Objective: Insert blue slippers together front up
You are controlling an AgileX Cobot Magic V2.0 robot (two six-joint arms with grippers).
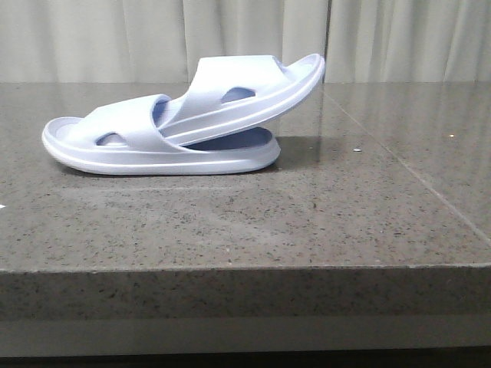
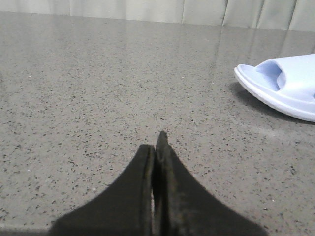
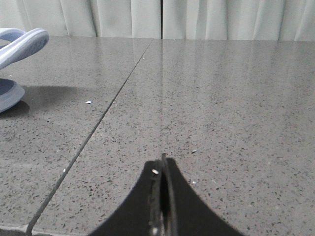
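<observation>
- The left claw (image 2: 156, 147) is clenched on nothing, low over bare bench (image 1: 230, 222), well apart from the toe end of the nearest slipper; it looks parked clear so as not to disturb the pair.
- The blue slippers (image 1: 184, 123) sit mid-bench, left of centre, already nested: the lower slipper (image 1: 115, 149) lies flat on its sole, and the upper slipper (image 1: 253, 88) is pushed under the lower one's strap, its free end tilted up to the right.
- That tilt looks held by the strap's grip alone, so the insertion seems done.
- No container is in view.
- The right claw (image 3: 162, 169) is likewise clenched and empty, well to the right of the slippers.
</observation>
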